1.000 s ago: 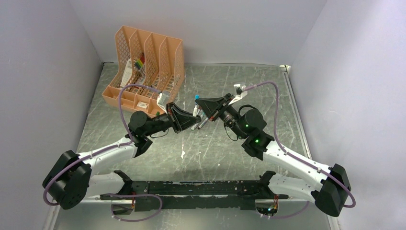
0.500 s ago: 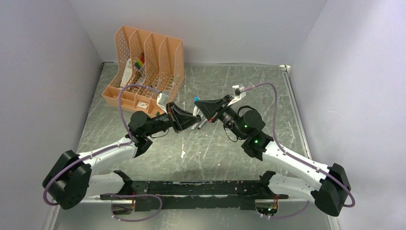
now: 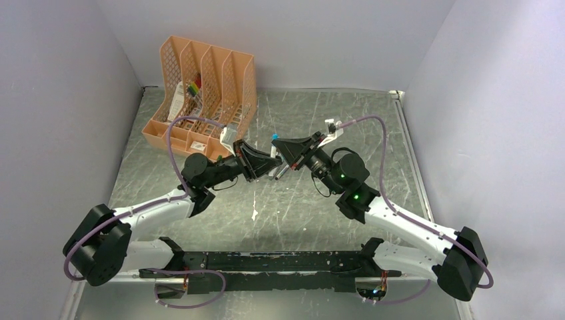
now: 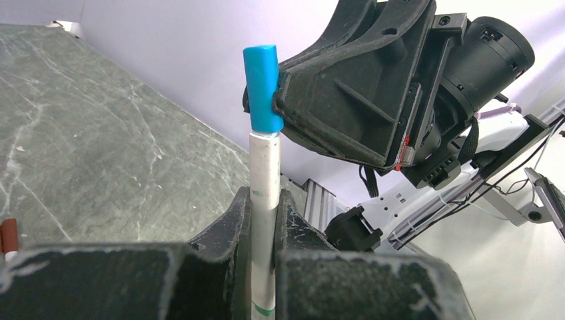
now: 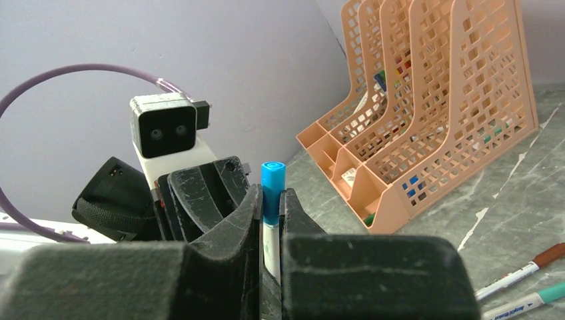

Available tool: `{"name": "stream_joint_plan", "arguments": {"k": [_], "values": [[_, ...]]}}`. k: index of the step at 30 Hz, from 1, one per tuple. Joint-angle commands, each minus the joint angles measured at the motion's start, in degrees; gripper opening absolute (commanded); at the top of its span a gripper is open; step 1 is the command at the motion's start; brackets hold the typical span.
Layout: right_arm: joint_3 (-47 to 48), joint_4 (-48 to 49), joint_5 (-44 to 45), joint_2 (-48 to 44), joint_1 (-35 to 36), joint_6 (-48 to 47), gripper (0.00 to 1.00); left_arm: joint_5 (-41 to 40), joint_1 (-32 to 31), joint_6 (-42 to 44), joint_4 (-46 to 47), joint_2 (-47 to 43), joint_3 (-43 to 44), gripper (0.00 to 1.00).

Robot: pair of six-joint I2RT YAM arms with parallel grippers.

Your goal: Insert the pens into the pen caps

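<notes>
Finding: a robotics test cell in a laboratory. Plain pale walls (image 3: 60, 100) box in a grey-green marbled table (image 3: 300, 213) on three sides. A left arm (image 3: 153, 212) and a right arm (image 3: 413, 230), white and black, are bolted to a black rail (image 3: 266, 261) at the near edge, with purple cables (image 5: 73, 67) looping off them. An orange file organiser (image 3: 200, 80) (office stock) stands at the far left corner.

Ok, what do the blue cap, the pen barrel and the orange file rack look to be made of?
Blue cap: probably plastic, smooth, with a soft sheen along its side.
Pen barrel: likely plastic too, white and matte, with faint scuffs.
Orange file rack: looks like moulded plastic, going by its even lattice of holes and uniform peach colour. The finish is dull.
</notes>
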Motion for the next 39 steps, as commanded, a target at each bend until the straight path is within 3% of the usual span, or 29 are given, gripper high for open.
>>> {"name": "stream_joint_plan", "arguments": {"k": [1, 12, 15, 28, 33, 39], "values": [[-0.44, 0.82, -2.25, -1.26, 0.44, -0.94, 0.0, -3.33, -0.12, 2.29, 1.96, 0.22, 3.47, 0.07], [0.65, -4.16, 0.4, -6.9, 0.46, -4.64, 0.38, -1.74, -0.11, 6.79, -2.34, 0.22, 5.77, 0.07], [0.49, -5.35, 1.39, -8.82, 0.43, -5.34, 0.44, -0.86, -0.13, 7.02, -1.58, 0.5, 5.91, 0.07], [8.7, -16.59, 1.96, -10.85, -0.57, -11.3, 0.52, 22.46, 0.15, 5.77, 5.79, 6.5, 10.08, 0.07], [12.53, -19.06, -2.31, -8.89, -1.45, -12.54, 0.51, 27.42, 0.18, 2.82, 9.81, 8.23, 11.08, 0.07], [13.08, -18.31, -8.86, -7.16, -2.24, -11.22, 0.42, 27.83, 0.14, 2.77, 9.82, 8.17, 11.37, 0.07]]}}
